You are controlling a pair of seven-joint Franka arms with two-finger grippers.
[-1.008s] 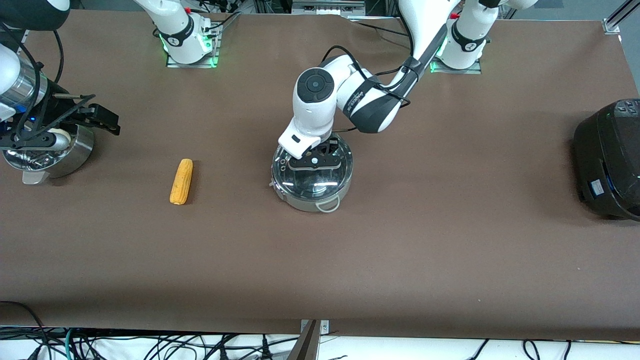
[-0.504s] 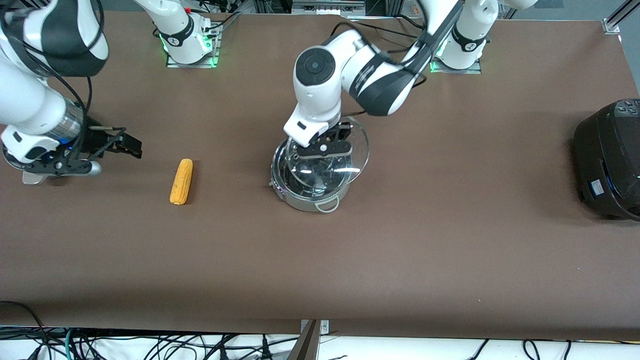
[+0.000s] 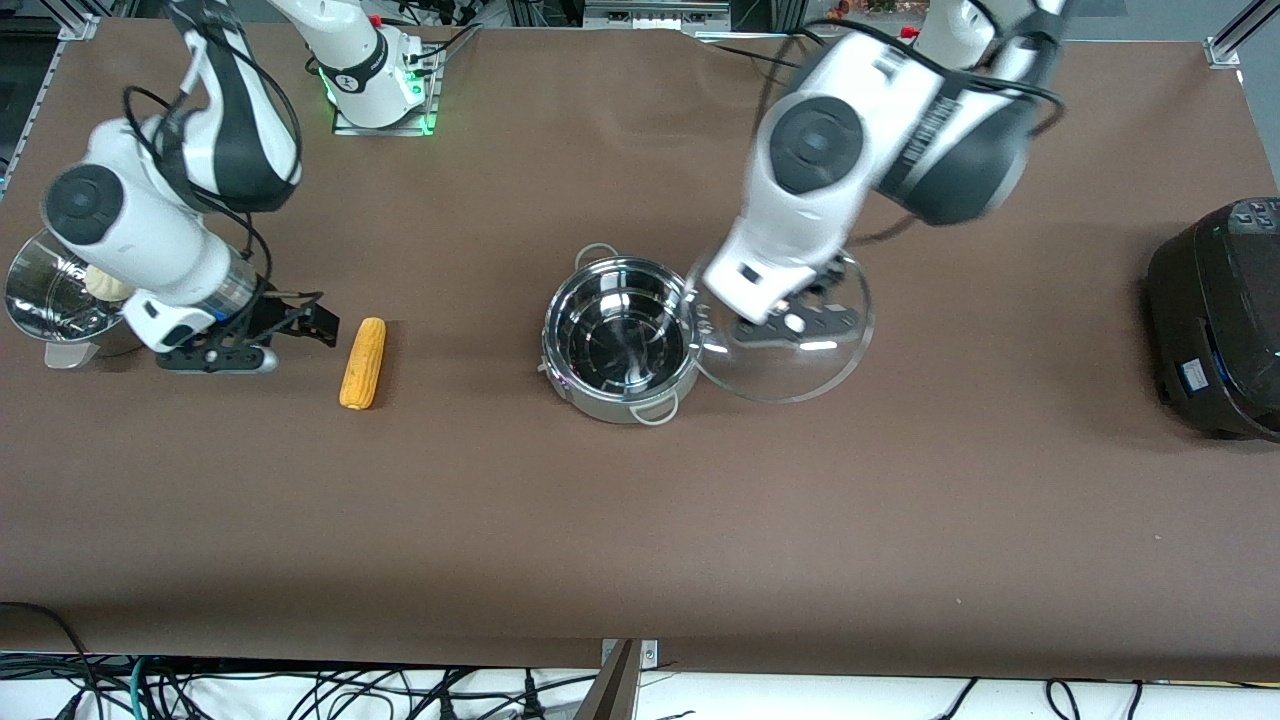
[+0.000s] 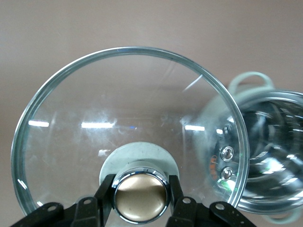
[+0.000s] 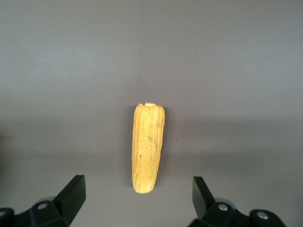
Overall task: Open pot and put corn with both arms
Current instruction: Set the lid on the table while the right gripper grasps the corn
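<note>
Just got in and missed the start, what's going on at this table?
The left tool is shut on the knob of the glass lid, holding it over the table beside the open, empty pot. The right tool is open and close to the corn, which lies on the table untouched.

Corn [image 3: 362, 363]: yellow-orange, rows of bumpy kernels. Pot [image 3: 620, 340]: shiny silver steel. Lid [image 3: 790, 345]: clear glass, chrome knob [image 4: 141, 196]. Table [image 3: 640, 520]: plain brown. Cooker [image 3: 1220, 315]: black. Both tools were black; arms white with dark grey.
</note>
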